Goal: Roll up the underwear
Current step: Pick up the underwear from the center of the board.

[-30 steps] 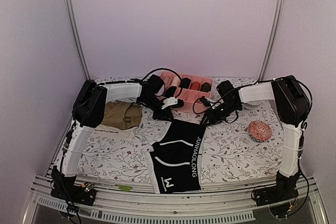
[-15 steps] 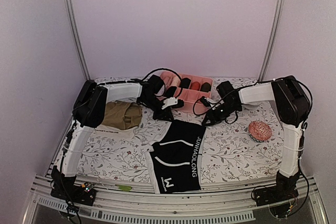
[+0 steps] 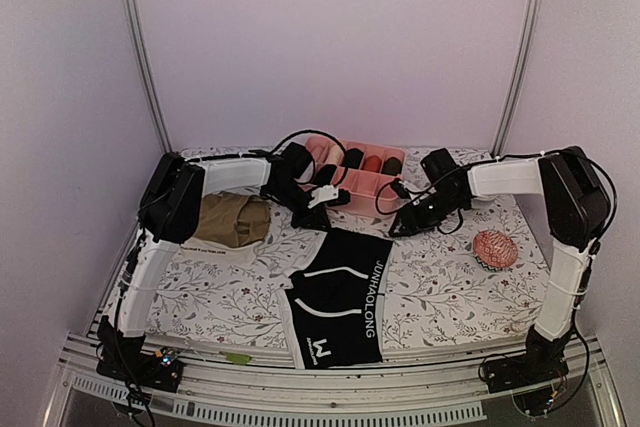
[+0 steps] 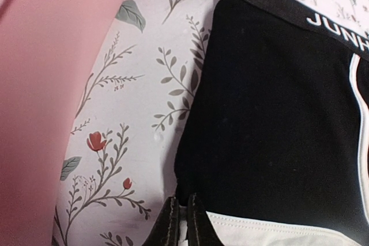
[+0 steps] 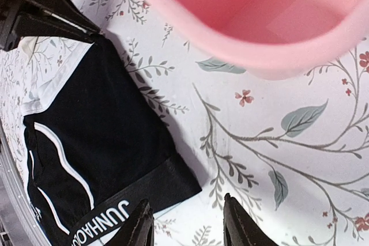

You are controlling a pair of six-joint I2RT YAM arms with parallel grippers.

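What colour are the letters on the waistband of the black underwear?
White letters on the black waistband; clearest in the right wrist view.

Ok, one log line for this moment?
left gripper: shut on black briefs, hem corner | right gripper: open, beside waistband corner | roll: not started

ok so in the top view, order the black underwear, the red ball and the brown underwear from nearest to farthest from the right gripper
1. black underwear: middle, its far right corner just beside the right gripper
2. ball: off to the right side
3. brown underwear: far over on the left side
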